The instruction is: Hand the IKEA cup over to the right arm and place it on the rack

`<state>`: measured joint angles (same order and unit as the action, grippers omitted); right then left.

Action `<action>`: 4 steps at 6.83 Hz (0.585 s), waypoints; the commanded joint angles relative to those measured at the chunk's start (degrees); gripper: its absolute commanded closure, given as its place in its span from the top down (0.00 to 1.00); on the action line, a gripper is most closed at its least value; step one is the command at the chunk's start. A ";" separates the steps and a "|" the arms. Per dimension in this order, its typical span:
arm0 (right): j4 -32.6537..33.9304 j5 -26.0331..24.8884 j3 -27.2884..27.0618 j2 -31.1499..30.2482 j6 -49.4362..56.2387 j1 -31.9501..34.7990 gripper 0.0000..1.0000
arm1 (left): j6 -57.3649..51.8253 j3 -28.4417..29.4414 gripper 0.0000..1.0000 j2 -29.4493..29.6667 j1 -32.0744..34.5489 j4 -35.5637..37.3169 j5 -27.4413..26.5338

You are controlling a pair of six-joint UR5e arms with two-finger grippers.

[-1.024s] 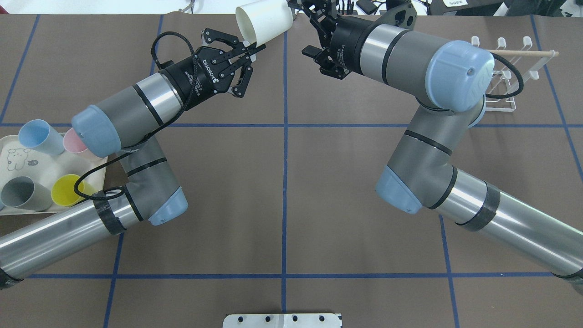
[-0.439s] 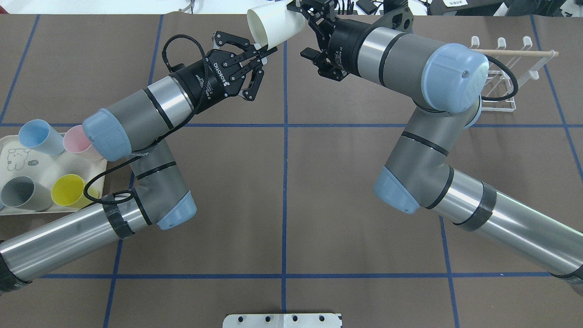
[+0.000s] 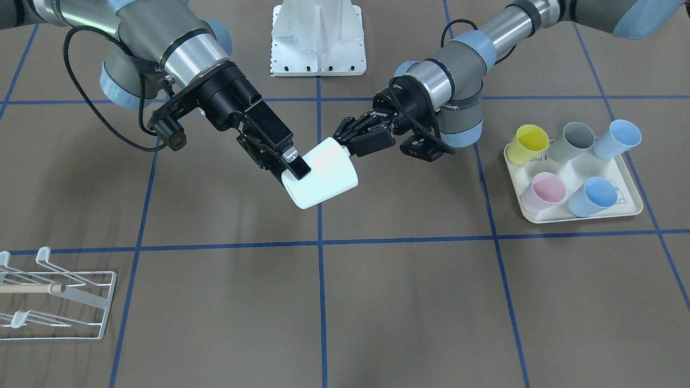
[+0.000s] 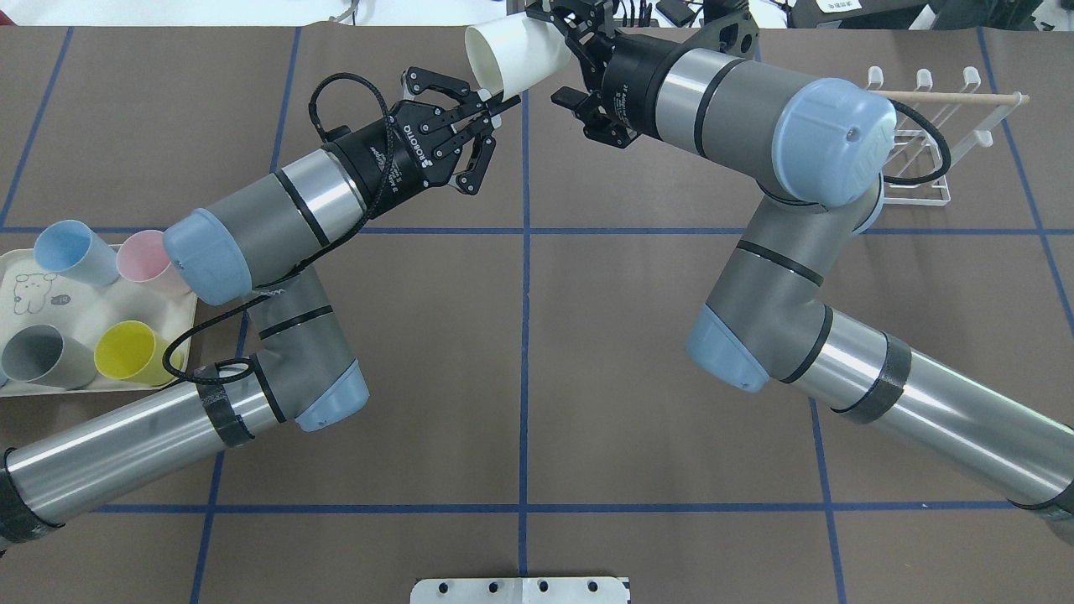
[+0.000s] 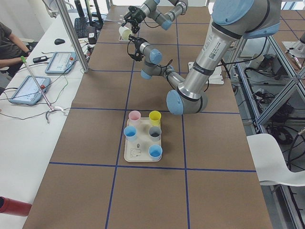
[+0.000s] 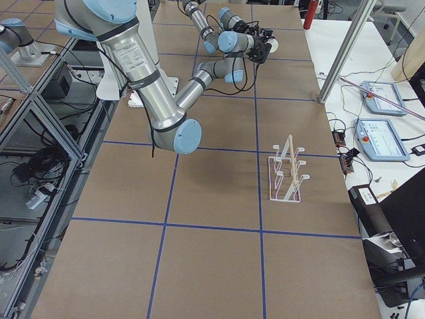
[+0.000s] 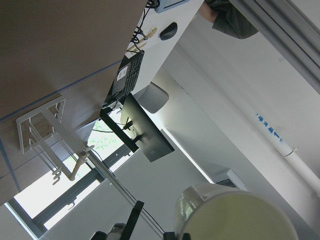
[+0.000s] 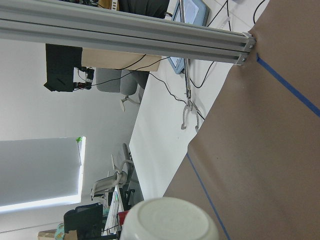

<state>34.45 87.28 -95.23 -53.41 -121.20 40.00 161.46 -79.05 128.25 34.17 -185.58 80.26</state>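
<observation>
Two claws, one cup: both arms are meeting above the table's (image 3: 409, 302) centre line, so the white IKEA cup (image 3: 326, 180) is hanging in the air between them, well apart from the rack (image 3: 54, 288) at the right arm's end.
Cup's lie: it is tilting on its side, mouth toward the left arm and closed base toward the right arm, which is leaving the base end free for the taker.
Left gripper (image 3: 345, 141): its fingers are pinching the cup's rim and carrying it.
Right gripper (image 3: 297, 171): its fingers are straddling the base end, one pad (image 3: 295, 166) lying on the cup's side. The gripper is wide open, not clamping.
Arm poses: both are reaching forward with elbows bent, wrists angling inward toward each other.
Step, as I judge it: the hand-over itself, with the release not yet made.
Spare cups: five are sitting on the cream tray (image 3: 630, 207) beside the left arm.
</observation>
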 commanded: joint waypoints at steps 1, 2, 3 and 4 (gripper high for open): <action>0.18 -0.01 0.74 0.76 0.09 -0.01 1.00 | 0.00 0.03 0.00 0.42 -0.34 0.31 -0.10; 0.18 0.08 1.53 1.54 0.26 -0.01 0.99 | 0.00 0.03 0.00 0.51 -0.68 0.31 -0.62; 0.18 0.08 1.62 1.55 0.27 -0.01 0.99 | 0.00 0.03 0.00 0.60 -0.95 0.13 -1.06; 0.18 0.08 1.62 1.55 0.27 0.07 0.95 | 0.00 0.03 0.00 0.60 -1.13 0.13 -1.16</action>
<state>34.63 87.35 -93.73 -51.95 -120.96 40.00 161.45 -79.02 128.79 33.30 -185.40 79.36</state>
